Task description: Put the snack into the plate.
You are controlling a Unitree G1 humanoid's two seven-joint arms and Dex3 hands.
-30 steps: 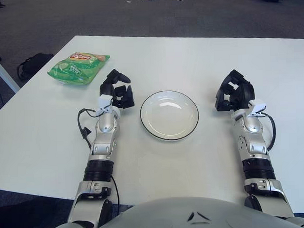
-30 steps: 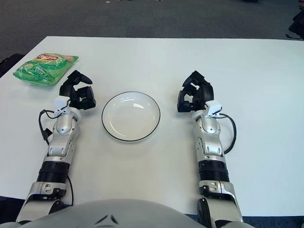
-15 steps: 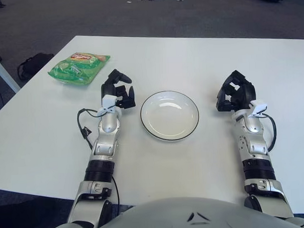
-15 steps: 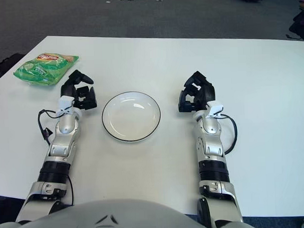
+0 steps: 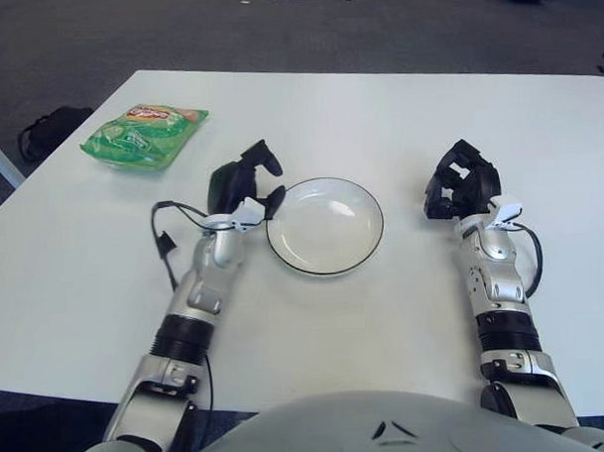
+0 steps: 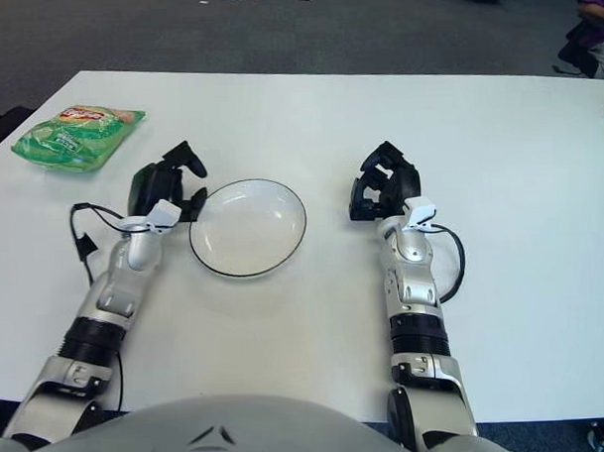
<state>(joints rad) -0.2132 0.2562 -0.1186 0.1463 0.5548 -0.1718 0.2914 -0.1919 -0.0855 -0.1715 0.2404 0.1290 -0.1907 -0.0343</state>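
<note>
Here, plate (image 5: 325, 226) without snack (image 5: 143, 136)

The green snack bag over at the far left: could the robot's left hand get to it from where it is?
Probably yes. The green snack bag lies alone on the white table, and nothing stands between it and the open left hand beside the white plate.

An office or lab-like room: a large plain white tabletop (image 5: 397, 114) stands on dark grey carpet (image 5: 176, 32), with a black bag (image 5: 49, 129) on the floor to the left and small scattered items far back.
</note>
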